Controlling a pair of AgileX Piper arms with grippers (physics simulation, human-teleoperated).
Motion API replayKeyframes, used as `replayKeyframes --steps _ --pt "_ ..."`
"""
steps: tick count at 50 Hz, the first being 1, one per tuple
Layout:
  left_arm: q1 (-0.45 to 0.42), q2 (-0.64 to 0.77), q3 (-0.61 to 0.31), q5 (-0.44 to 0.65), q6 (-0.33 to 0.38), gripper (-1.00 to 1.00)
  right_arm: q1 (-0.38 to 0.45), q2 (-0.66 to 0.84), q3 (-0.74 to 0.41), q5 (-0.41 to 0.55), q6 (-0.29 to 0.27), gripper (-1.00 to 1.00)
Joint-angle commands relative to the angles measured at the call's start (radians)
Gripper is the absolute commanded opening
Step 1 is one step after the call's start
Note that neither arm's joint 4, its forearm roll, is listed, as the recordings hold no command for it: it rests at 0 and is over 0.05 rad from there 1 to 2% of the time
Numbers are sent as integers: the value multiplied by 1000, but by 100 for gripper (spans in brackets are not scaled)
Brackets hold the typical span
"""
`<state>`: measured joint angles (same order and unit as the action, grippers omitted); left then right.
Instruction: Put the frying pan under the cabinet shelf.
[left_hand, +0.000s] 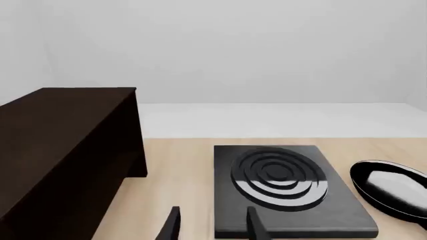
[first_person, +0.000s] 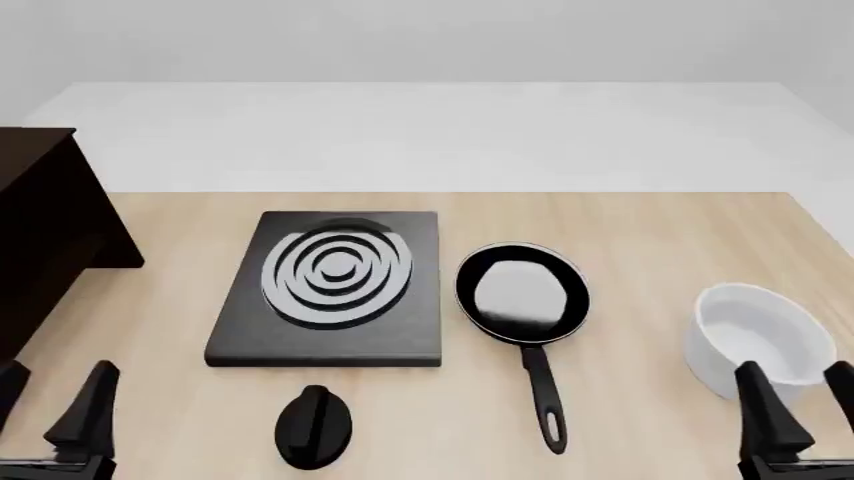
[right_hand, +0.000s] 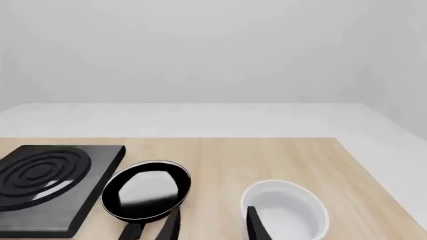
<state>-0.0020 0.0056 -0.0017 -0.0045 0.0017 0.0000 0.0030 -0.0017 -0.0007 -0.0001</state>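
Left gripper (first_person: 47, 410) and right gripper (first_person: 797, 400): both spread wide, holding nothing, low at the near desk (first_person: 641, 260) edge. Just ahead of the right one sits a white bowl (first_person: 754, 335). Frying pan (first_person: 523, 292) mid-desk, handle pointing toward the arms, just right of the stove plate (first_person: 334, 290). Black knob (first_person: 314, 427) near-side of the plate. Cabinet shelf (first_person: 47, 230) at far left, well apart from the pan.

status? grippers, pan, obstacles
Left gripper and right gripper open, empty. Pan on table, right of stove plate, untouched. Cabinet far left; plate and knob between.
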Motion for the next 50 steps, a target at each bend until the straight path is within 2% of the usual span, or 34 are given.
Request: replayKeyframes --steps 1,8,12,15,19,27,37,42,50 --pt "-4 19 0 -19 7 100 0 5 -3 -1 -1 100" --pt "-33 43 1 -46 23 100 0 5 -3 -1 0 100" --pt "-56 135 0 -149 35 100 0 5 -3 -1 0 100" --pt "-63 256 -4 -257 55 100 0 5 -3 -1 0 100" --pt "-97 321 -28 -295 87 100 0 5 -3 -1 0 100" --pt "-132 439 -95 -345 76 100 0 5 -3 -1 0 100" --pt "-251 589 -131 -445 93 100 0 5 -3 -1 0 100" --pt "-277 642 -142 -484 102 100 0 5 -3 -1 0 100" --pt "-367 812 -147 -641 103 100 0 5 -3 -1 0 100"
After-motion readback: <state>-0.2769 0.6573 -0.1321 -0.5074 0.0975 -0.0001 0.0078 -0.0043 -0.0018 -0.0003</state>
